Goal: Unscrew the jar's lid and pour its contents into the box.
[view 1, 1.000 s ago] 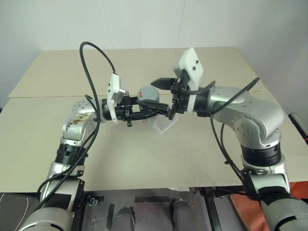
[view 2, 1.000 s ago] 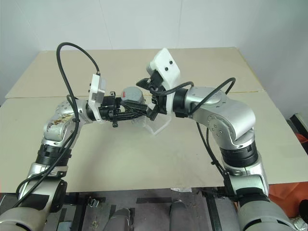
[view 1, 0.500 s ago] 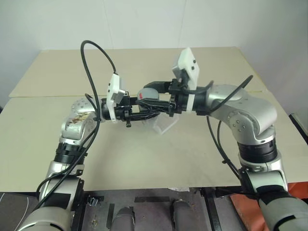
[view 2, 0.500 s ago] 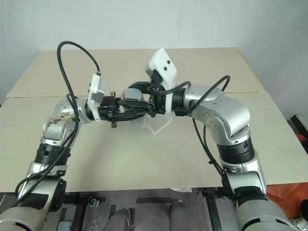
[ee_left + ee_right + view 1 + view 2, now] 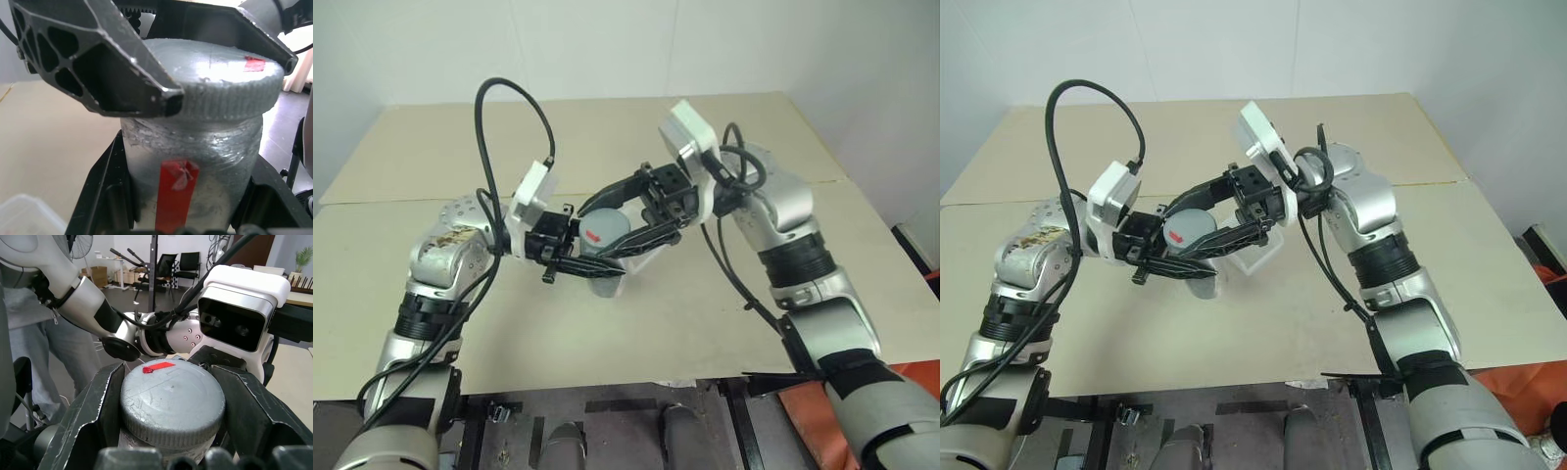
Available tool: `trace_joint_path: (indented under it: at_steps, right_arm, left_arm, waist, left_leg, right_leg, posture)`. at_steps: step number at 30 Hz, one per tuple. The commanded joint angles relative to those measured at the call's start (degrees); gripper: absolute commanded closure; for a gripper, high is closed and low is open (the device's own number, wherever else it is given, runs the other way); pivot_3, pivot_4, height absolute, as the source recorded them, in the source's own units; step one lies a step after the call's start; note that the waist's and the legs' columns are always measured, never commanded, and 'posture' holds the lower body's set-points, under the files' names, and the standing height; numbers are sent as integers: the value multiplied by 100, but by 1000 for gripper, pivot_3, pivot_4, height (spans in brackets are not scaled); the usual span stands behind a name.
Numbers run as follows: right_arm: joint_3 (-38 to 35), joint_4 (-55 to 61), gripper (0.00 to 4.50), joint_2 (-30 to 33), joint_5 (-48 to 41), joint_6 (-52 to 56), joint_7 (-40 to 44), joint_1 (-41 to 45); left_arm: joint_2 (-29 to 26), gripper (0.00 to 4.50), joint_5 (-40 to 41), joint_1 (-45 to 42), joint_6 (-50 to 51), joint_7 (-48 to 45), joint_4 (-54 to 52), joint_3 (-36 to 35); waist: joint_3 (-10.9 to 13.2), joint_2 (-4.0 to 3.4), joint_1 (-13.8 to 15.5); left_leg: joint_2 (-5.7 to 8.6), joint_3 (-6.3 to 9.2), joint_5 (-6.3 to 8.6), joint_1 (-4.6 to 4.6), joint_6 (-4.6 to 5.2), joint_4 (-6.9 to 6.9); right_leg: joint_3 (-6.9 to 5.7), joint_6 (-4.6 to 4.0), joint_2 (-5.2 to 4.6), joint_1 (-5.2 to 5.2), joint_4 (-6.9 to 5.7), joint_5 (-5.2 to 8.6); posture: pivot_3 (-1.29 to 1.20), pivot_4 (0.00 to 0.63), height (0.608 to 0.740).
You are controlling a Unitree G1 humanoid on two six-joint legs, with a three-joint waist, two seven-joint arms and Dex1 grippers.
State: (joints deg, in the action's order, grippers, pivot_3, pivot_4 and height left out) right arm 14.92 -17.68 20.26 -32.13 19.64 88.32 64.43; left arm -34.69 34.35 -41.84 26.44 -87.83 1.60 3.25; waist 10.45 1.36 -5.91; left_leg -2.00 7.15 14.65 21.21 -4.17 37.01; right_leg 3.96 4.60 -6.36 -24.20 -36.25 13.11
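Left eye view is showing both arms meeting above the table (image 5: 724, 323), with the jar (image 5: 604, 235) caught between them in the air. Here the left gripper (image 5: 607, 257) is clamping the jar's silvery body, one black finger on each side of it, and the jar is standing roughly upright with its lid on top. From the opposite side the right gripper (image 5: 622, 213) is gripping the lid (image 5: 172, 401), its two fingers pressing against the ribbed grey rim while the cap is sitting between them on the jar's mouth. Right wrist view is looking straight onto the flat top of that lid, a small red mark near its edge, both fingers touching the rim. Left wrist view is showing the jar's wrinkled foil wall and a red strip of label between that gripper's own fingers. Below and just behind the closed jaws, the box (image 5: 636, 257) is resting on the table.
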Motion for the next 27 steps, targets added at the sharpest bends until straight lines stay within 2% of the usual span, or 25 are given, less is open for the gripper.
trace_joint_path:
  at_steps: [1,3,4,9,13,20,27]
  right_arm:
    - [-217,209,860,122,367,-136,-438,-105]
    - [-487,616,166,299,285,67,-778,-340]
    - [-595,828,74,373,240,174,-932,-455]
    - [-1451,2857,74,1228,-166,1207,-2103,-1737]
    - [-1780,4071,74,1494,-535,1971,-3004,-2255]
    - [-1357,4731,74,919,-414,2851,-4721,-1907]
    - [-401,4344,74,494,208,2826,-5121,-1402]
  left_arm:
    - [74,2576,292,-76,-95,-22,-282,-208]
    - [61,2576,211,-57,-148,58,-162,-274]
    - [53,2576,189,-37,-167,99,-136,-304]
    - [31,2576,20,80,-278,472,180,-528]
    - [153,2576,-158,36,-499,567,549,-458]
    - [451,2576,-347,-177,-688,533,824,-199]
    - [594,2576,-393,-336,-758,492,891,-116]
  waist:
    - [0,0,14]
    - [0,0,48]
    - [0,0,60]
    - [1,0,120]
    - [2,-3,93]
    - [2,-3,60]
    - [2,-3,39]
  left_leg:
    - [0,0,0,0,0,0]
    - [0,3,0,1,-1,0]
    - [0,4,0,2,-1,0]
    - [1,7,0,11,0,1]
    - [2,3,2,6,4,1]
    - [2,5,3,0,5,0]
    - [2,5,2,2,5,0]
  right_leg:
    - [0,0,-1,1,0,0]
    - [-3,0,-1,1,-1,0]
    - [-5,0,-1,3,0,0]
    - [-9,1,-3,1,-1,0]
    - [-5,0,-2,-2,10,0]
    - [-3,-2,-1,3,8,1]
    - [-4,-2,-1,1,8,1]
  posture:
    - [0,150,740]
    - [0,150,740]
    - [0,150,740]
    - [0,150,740]
    - [0,150,740]
    - [0,150,740]
    - [0,150,740]
